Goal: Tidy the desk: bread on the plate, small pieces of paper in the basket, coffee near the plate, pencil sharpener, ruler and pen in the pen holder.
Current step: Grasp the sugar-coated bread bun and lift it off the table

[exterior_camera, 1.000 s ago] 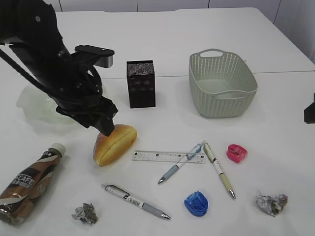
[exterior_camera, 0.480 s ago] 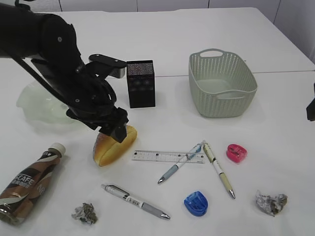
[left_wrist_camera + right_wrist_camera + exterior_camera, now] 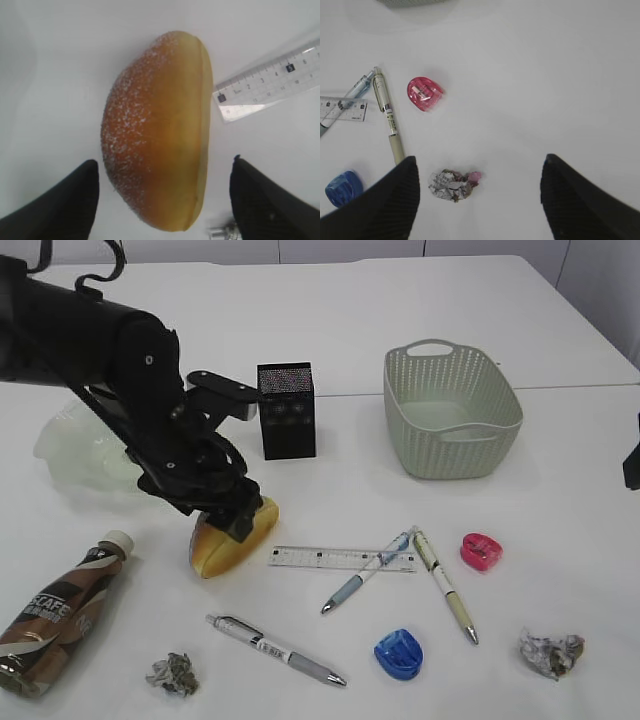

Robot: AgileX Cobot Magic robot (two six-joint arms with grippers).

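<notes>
Two crumpled grey-white paper balls lie nearest the camera, one just in front of the bread's end of the table, the other far to its right, with a grey-tipped white pen and a blue pencil sharpener between them. Left of the bread lies the brown plastic coffee bottle with its white cap on its side. Right of the bread are the short clear plastic ruler, two crossed pens and a pink sharpener.

The step in hand is the bread — an oval golden-brown roll with a lengthwise split, resting on the white table. The left gripper hangs right above it, and in the left wrist view its jaws stand wide apart, one on each side of the roll, apart from the crust and holding nothing. The next move, as I judge it, calls for lowering a little and closing gently across the roll's short width, then carrying it back and to the left to the translucent pale green plate with a wavy rim, which lies beyond the bread, partly hidden by the arm.

The right gripper is likewise wide open and empty — the right-hand paper ball lies on the table well below it.

Farther back than the bread stand the tall black mesh pen holder and, to its right, the pale grey-green perforated basket.
</notes>
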